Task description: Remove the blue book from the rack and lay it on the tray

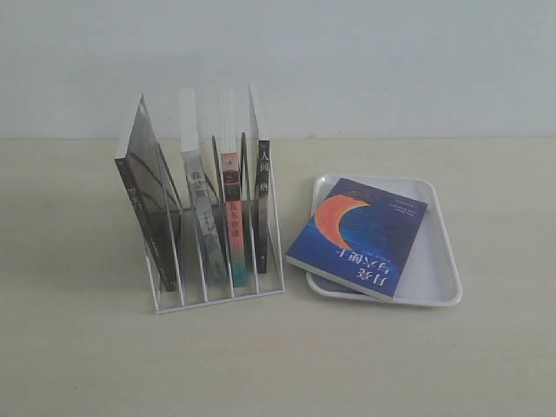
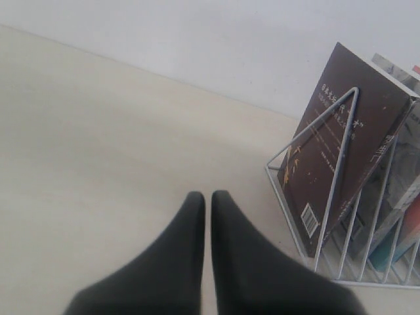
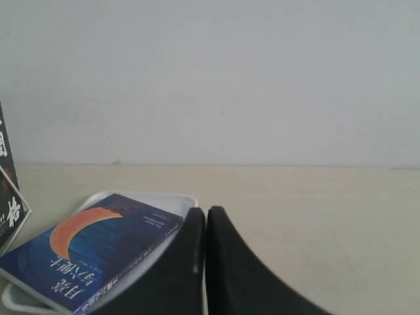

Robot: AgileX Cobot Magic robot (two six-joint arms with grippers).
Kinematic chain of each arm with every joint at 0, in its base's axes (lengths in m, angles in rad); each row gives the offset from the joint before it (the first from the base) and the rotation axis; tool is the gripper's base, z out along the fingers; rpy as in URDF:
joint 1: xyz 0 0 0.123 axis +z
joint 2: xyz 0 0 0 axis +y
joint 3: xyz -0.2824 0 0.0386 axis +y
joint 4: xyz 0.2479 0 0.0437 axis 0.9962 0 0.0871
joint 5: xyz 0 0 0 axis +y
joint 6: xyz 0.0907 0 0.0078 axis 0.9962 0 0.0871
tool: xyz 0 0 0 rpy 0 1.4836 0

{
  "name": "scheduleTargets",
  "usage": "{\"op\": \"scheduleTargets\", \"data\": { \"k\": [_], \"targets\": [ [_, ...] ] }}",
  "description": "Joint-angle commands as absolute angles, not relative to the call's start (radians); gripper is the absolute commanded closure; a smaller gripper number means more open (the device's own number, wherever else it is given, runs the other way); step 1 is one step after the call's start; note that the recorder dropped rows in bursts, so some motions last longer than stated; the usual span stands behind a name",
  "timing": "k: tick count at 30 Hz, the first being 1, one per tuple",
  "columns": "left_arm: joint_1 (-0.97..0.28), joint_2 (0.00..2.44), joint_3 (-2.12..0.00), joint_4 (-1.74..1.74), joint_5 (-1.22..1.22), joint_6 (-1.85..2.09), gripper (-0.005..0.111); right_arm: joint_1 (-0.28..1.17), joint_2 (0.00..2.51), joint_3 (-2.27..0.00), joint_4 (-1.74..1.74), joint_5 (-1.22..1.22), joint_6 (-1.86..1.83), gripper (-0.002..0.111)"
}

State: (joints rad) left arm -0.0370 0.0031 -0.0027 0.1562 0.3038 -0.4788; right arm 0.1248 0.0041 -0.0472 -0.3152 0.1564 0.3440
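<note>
The blue book (image 1: 358,237) with its orange crescent lies flat on the white tray (image 1: 433,261), cover up, its near corner hanging over the tray's left rim. The right wrist view shows the same blue book (image 3: 92,252) on the tray (image 3: 172,202), beside my right gripper (image 3: 201,213), which is shut and holds nothing. The white wire rack (image 1: 217,274) stands left of the tray with several other books upright in its slots. My left gripper (image 2: 207,197) is shut and empty over bare table, away from the rack (image 2: 341,157). Neither gripper shows in the exterior view.
In the rack a dark brown book (image 1: 146,217) leans at the left, then a grey-spined book (image 1: 201,213), a red-and-teal-spined book (image 1: 232,217) and a black-spined book (image 1: 263,204). A pale wall (image 1: 278,61) backs the beige table (image 1: 87,347).
</note>
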Motion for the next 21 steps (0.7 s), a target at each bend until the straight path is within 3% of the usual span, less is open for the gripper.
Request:
{"op": "scheduleTargets", "data": {
  "k": [1,21],
  "targets": [
    [-0.036,0.0,0.0,0.157,0.292,-0.476,0.103,0.15,0.0,-0.044,-0.319,0.254,0.34,0.108],
    [-0.036,0.0,0.0,0.157,0.292,-0.476,0.103,0.15,0.0,0.0,-0.321,0.346,0.264,0.108]
  ]
}}
